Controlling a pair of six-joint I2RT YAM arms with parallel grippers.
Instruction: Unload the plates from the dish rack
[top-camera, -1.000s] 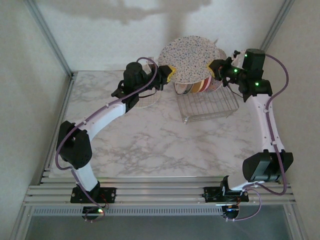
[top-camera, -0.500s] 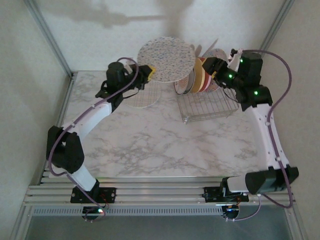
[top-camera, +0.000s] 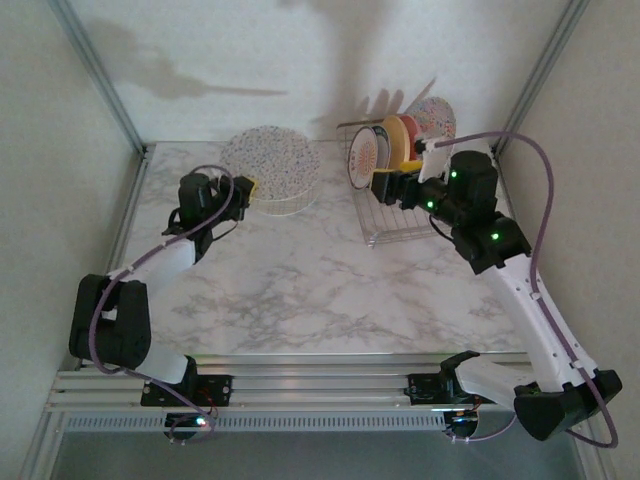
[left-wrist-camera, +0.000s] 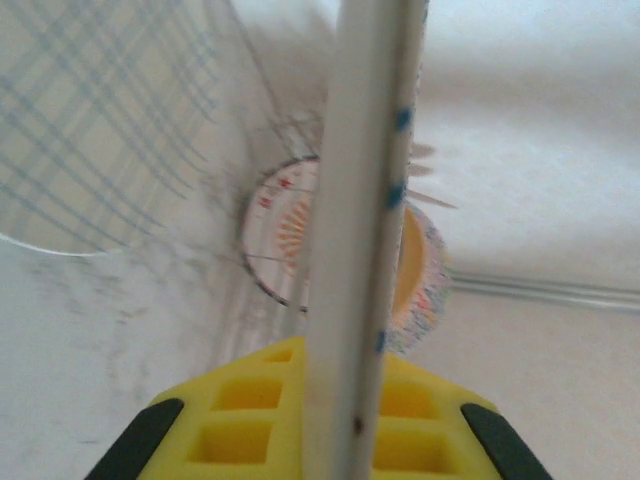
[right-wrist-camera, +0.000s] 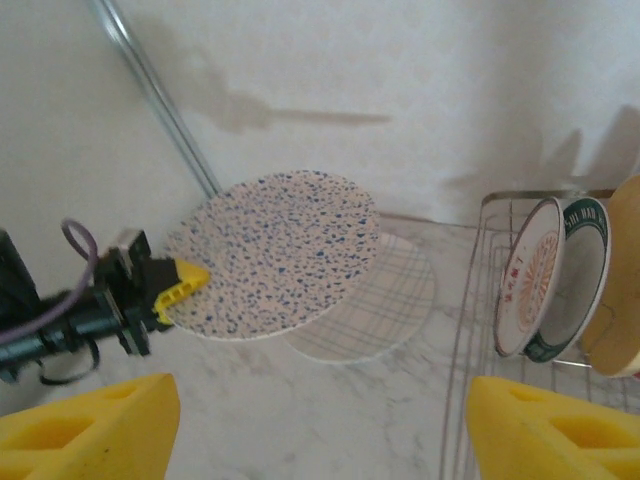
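Note:
My left gripper (top-camera: 247, 187) is shut on the rim of the grey speckled plate (top-camera: 268, 158), which hangs nearly flat over the white grid-lined plate (top-camera: 293, 206) lying on the table. The left wrist view has that speckled plate (left-wrist-camera: 365, 200) edge-on between the yellow pads (left-wrist-camera: 245, 420). The dish rack (top-camera: 368, 226) stands at the back right and holds the orange-motif plate (top-camera: 364, 156), the yellow plate (top-camera: 392, 140), the pink-red plate (top-camera: 409, 133) and the floral plate (top-camera: 436, 115) upright. My right gripper (top-camera: 387, 187) hangs open and empty over the rack's left end; its own view puts the gripper (right-wrist-camera: 320, 440) facing the speckled plate (right-wrist-camera: 280, 250).
The marble table (top-camera: 300, 290) reaches from the plates to the near rail. A white back wall and metal corner posts (top-camera: 95, 70) close in the back and sides. The rack's wire frame (right-wrist-camera: 468, 330) lies just right of my right gripper's line of sight.
My right gripper let go of the speckled plate, opened and drew back towards the rack. The left arm carried the plate leftwards and down over the grid-lined plate.

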